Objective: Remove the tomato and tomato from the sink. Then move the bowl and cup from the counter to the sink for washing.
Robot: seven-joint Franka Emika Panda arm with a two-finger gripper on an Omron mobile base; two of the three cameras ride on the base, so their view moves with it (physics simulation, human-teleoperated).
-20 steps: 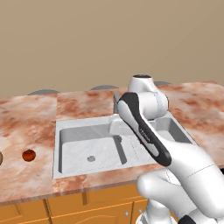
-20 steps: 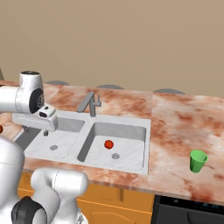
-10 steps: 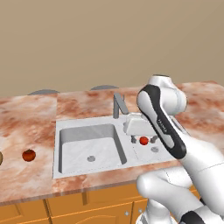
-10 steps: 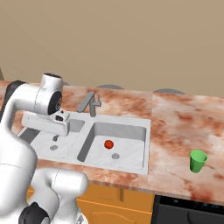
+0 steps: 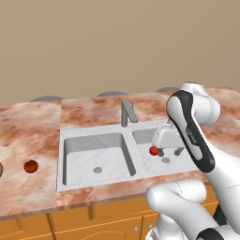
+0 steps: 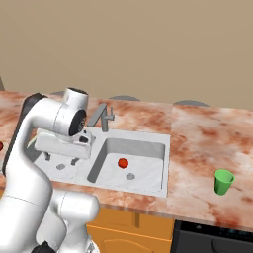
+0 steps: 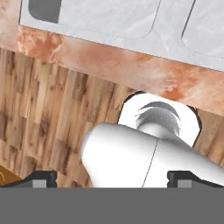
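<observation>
Hovering above the sink (image 5: 84, 136), the end effector (image 5: 169, 152) has its jaws fully spread and grips nothing. One tomato (image 5: 153, 150) lies in the right basin near the drain, just beside the end effector. The second tomato (image 5: 31, 166) rests on the tabletop (image 5: 28, 126), left of the sink. The green cup (image 6: 224, 182) stands upright on the tabletop, right of the sink.

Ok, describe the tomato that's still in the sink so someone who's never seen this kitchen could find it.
Start at the pale grey double sink set in the marbled counter. Look in the basin on the faucet's right side, toward the green cup. The tomato is the small bright red ball on the basin floor beside the round drain, unlike the other tomato, which sits out on the counter.
</observation>
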